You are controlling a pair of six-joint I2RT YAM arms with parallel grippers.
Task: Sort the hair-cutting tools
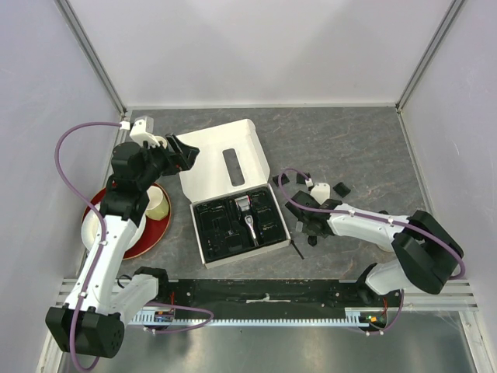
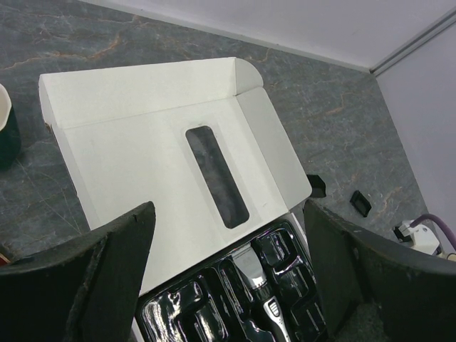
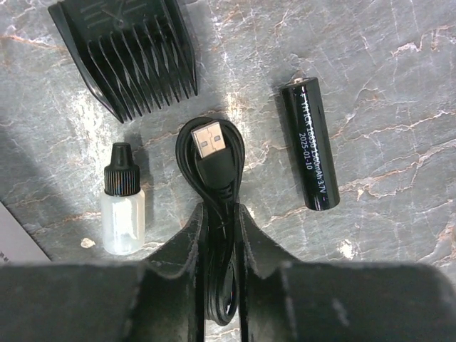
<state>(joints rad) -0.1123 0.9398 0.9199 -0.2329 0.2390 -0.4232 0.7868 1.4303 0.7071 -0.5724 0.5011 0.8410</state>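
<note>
Left gripper (image 1: 185, 153) gapes wide over box lid (image 2: 142, 142); right gripper (image 3: 222, 221) is pinching cable (image 3: 214, 182).
Clipper (image 1: 248, 217) lies in tray (image 1: 211, 225), mid-table. Risk: the cable is a loose loop, so lifting it may let it slip or sweep bottle (image 3: 122, 214), guard (image 3: 128, 53) or battery (image 3: 310, 146) nearby.

Grey marbled table (image 3: 385, 64), right gripper (image 3: 221, 221) pinched on a looped black USB cable (image 3: 210, 153), plug pointing away, clear bottle (image 3: 122, 214) with black cap just left of it, comb guard (image 3: 128, 60) top left, black battery (image 3: 311, 146) lying apart on the right.
</note>
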